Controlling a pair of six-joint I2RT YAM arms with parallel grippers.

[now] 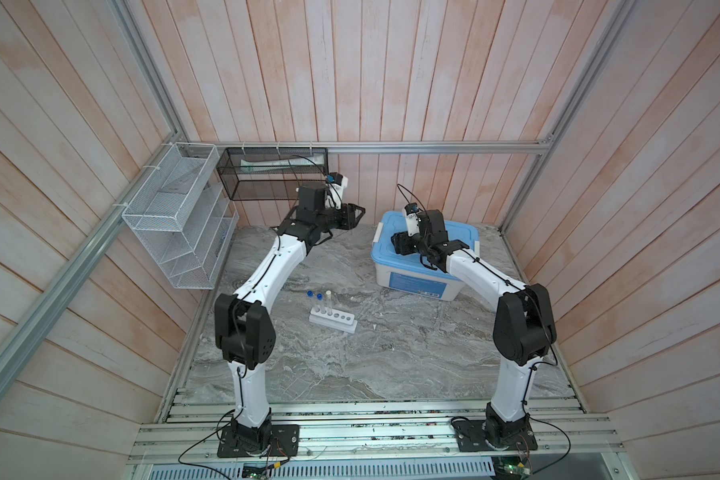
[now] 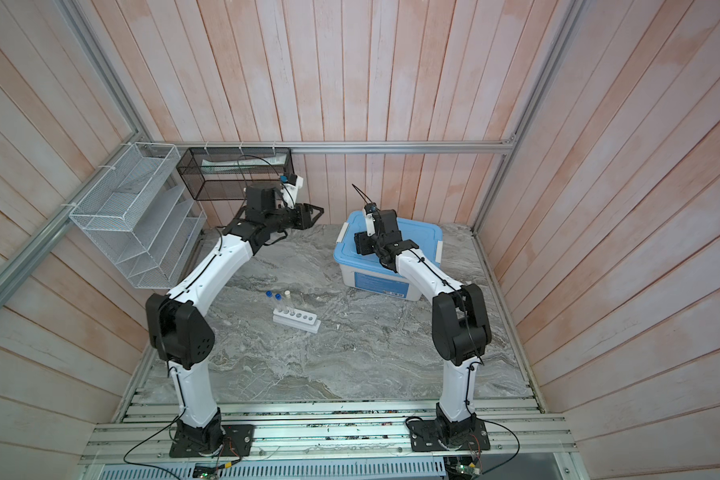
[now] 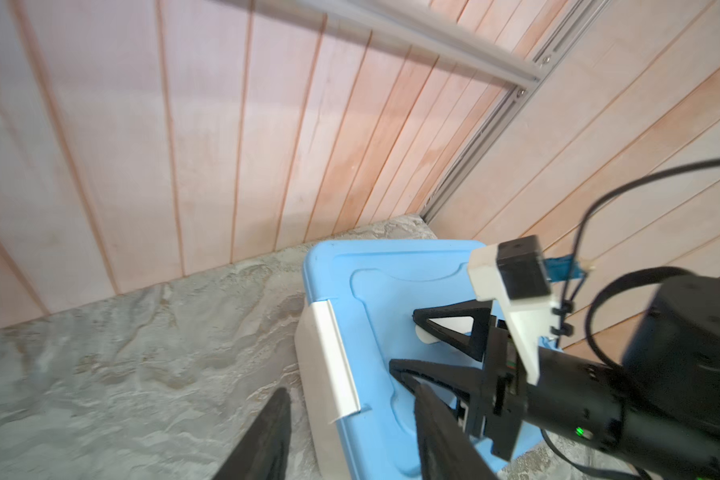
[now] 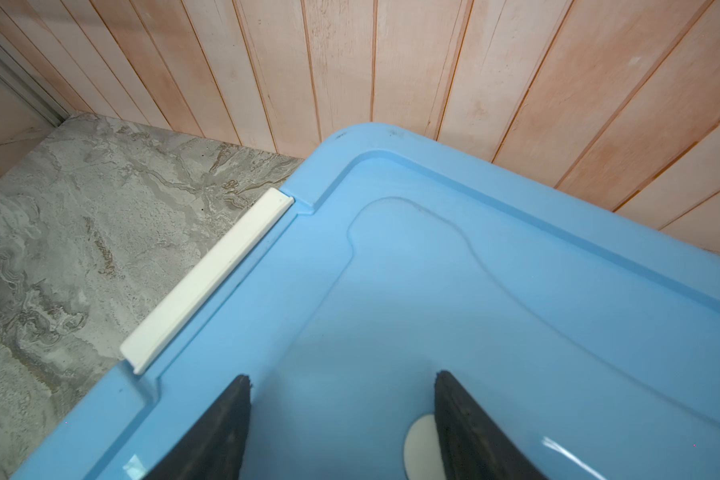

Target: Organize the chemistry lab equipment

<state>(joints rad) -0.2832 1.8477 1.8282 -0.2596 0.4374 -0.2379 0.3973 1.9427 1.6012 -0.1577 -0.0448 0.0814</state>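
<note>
The right hand (image 4: pixel 341 376) hangs low over the blue lid (image 4: pixel 495 270) of the white bin (image 1: pixel 416 282), jaws spread wide and clamping nothing. The small white round dish (image 4: pixel 418 446) lies flat on that lid between the fingers. It sits tight beside the inner face of one finger, though I can't tell whether they touch, and there is a broad gap to the other finger. To me the dish looks light, thin and rigid. On that smooth plastic I'd expect it to skate sideways if only one finger pushes it. It sits so low that there is little edge to catch, so the sensible hold is across its rim, with both fingertips down at lid level and the dish centred between them first. The left hand (image 1: pixel 358 217) is up in the air off the counter (image 1: pixel 391 353), pointing toward the right hand, fingers parted and empty. Well back from both hands, toward the arm bases, three test tubes (image 1: pixel 320 303) stand in the white six-hole rack (image 1: pixel 337 322). They look slim, slick and breakable, so they are best pinched gently on the barrel just under the cap.
</note>
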